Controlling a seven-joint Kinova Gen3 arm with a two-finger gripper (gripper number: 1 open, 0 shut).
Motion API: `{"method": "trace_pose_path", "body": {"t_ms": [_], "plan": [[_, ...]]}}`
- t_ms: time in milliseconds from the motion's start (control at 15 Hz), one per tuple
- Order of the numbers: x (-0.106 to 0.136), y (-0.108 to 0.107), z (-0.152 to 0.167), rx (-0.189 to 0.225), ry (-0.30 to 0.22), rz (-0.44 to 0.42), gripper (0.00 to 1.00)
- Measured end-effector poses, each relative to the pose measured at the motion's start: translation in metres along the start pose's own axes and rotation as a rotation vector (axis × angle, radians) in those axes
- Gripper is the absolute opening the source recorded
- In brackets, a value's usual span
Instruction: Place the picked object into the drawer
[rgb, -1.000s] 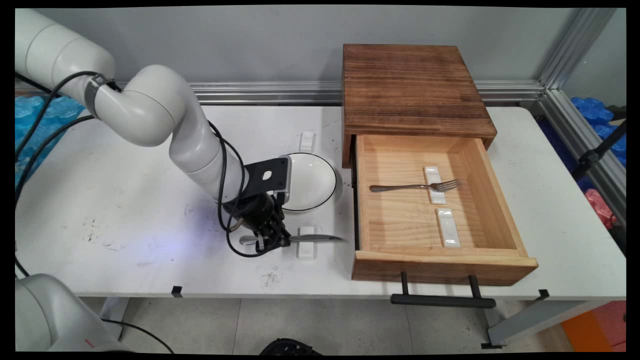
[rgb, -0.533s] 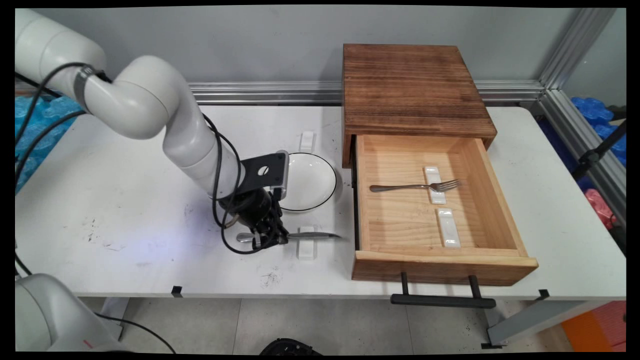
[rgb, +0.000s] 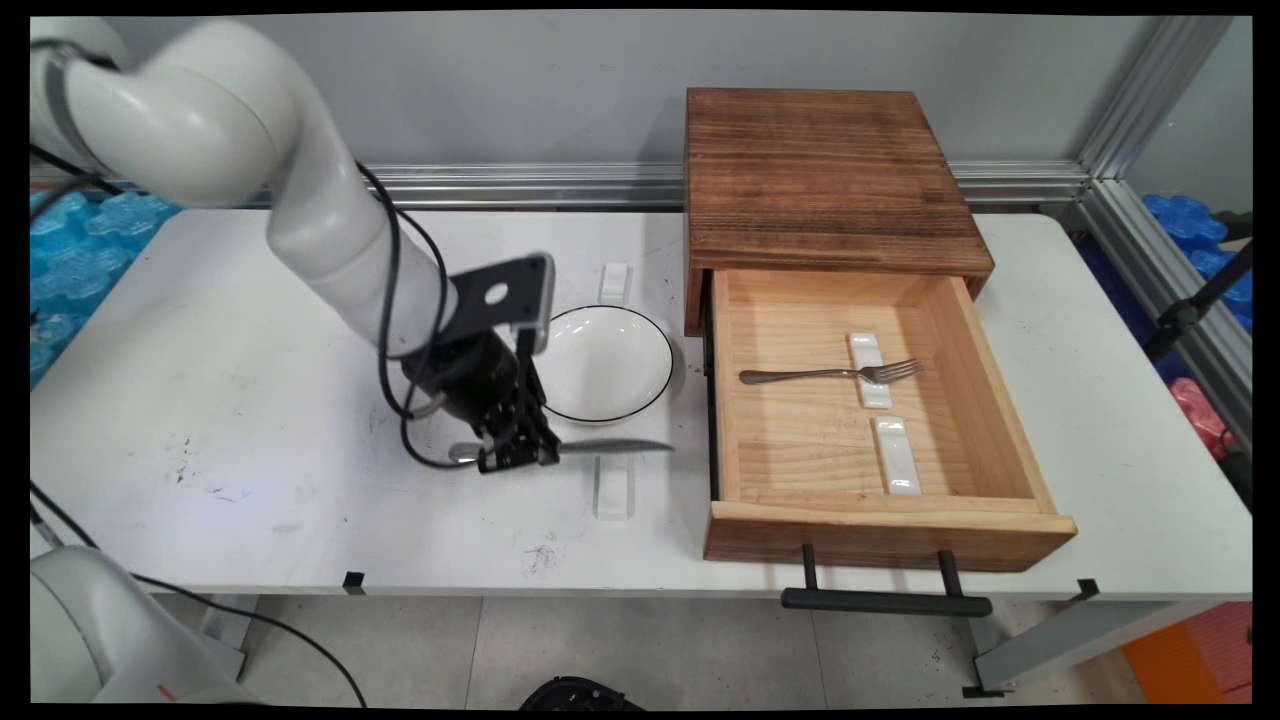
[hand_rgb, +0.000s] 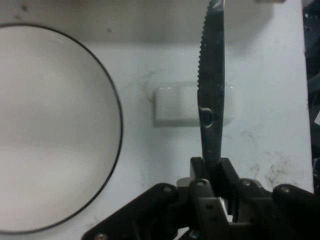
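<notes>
My gripper (rgb: 518, 452) is shut on a steel knife (rgb: 610, 448), held level above the table with its blade pointing right toward the drawer. In the hand view the serrated knife (hand_rgb: 212, 95) runs up from the gripper (hand_rgb: 212, 172). Below the blade lies a small white rest (rgb: 613, 487), seen under the blade as the white rest (hand_rgb: 175, 105). A white plate (rgb: 612, 362) with a thin black rim sits just behind the gripper; the plate (hand_rgb: 50, 130) fills the hand view's left.
A wooden box (rgb: 825, 180) stands at the right with its drawer (rgb: 880, 525) pulled open. Inside lie a fork (rgb: 830, 374) across one white rest (rgb: 870, 370) and a second bare rest (rgb: 895, 455). Another white rest (rgb: 614, 282) lies behind the plate.
The gripper has risen almost straight up with the knife, lifting it off the white rest, which now lies bare on the table.
</notes>
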Motion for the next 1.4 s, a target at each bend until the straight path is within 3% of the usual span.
{"method": "trace_pose_path", "body": {"t_ms": [267, 667, 1067, 1400], "plan": [[0.016, -0.002, -0.037, 0.002, 0.014, -0.022, 0.0], [0.08, -0.011, -0.082, 0.022, 0.069, -0.065, 0.0], [0.142, -0.015, -0.083, 0.038, 0.1, -0.096, 0.0], [0.193, -0.014, -0.063, 0.049, 0.11, -0.11, 0.0]]}}
